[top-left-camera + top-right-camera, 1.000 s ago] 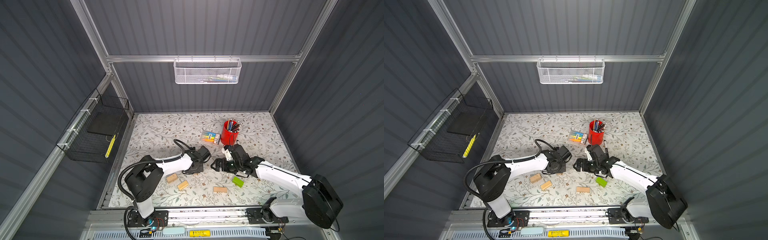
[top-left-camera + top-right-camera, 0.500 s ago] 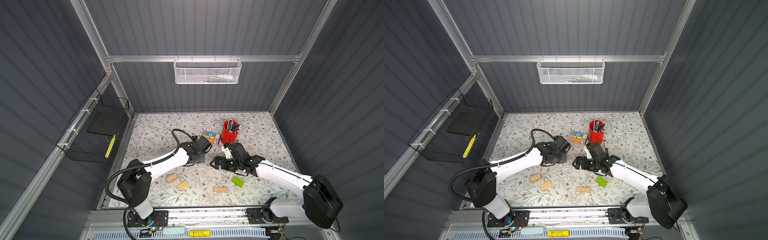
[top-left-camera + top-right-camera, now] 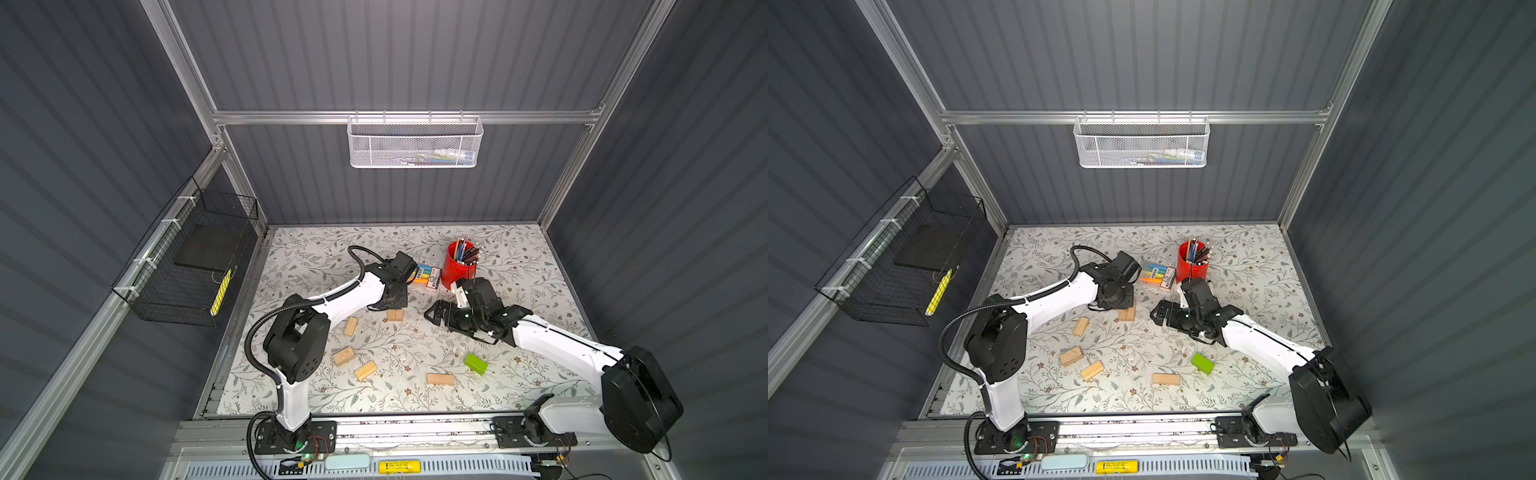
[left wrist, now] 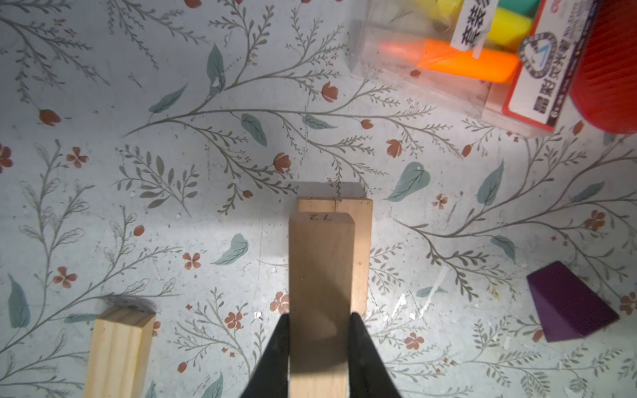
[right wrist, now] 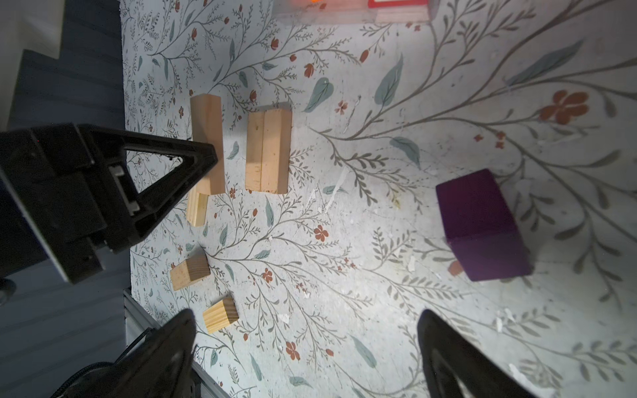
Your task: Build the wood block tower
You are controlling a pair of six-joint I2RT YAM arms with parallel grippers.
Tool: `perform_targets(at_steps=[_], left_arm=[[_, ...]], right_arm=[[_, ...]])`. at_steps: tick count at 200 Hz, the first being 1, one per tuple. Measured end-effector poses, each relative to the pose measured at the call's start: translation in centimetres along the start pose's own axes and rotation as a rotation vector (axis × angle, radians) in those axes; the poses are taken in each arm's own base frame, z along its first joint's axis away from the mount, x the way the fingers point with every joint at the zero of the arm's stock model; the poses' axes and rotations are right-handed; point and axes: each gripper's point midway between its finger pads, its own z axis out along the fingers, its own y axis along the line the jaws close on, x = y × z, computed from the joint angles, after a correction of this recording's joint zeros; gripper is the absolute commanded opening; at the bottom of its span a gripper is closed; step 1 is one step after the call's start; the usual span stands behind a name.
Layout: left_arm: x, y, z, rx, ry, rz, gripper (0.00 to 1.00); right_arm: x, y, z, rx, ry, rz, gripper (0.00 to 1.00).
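My left gripper is shut on a tan wood block and holds it lengthwise just above the table. Right under and beside it, two tan wood blocks lie side by side; they show in both top views. No stacked tower shows. In the right wrist view the held block hangs next to that pair. The purple block lies ahead of my right gripper, which is open and empty. In the top views the purple block is hidden. The green block lies front right.
Loose tan blocks lie front left and front centre. A red pencil cup and a clear highlighter pack stand just behind both grippers. A white wire basket hangs on the back wall and a black one on the left wall.
My left arm has risen and reached back towards the highlighter pack with the tan block in its jaws, uncovering blocks on the table. The right gripper has barely moved.
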Motion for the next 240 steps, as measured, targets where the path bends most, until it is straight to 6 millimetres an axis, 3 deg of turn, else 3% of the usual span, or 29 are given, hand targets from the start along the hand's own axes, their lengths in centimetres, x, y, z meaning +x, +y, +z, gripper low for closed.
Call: perform_targets(at_steps=[124,240], left_arm=[[1.2,0.1,3.4,-0.040,0.083,0.038,0.23],[0.4,0.3,3.5,-0.028,0.065,0.019,0.27]], right_arm=[[-0.8,-0.2,0.6,-0.004,-0.016,0.009,0.99],[-0.9,-0.3,0.6,-0.003,-0.018,0.011,0.99]])
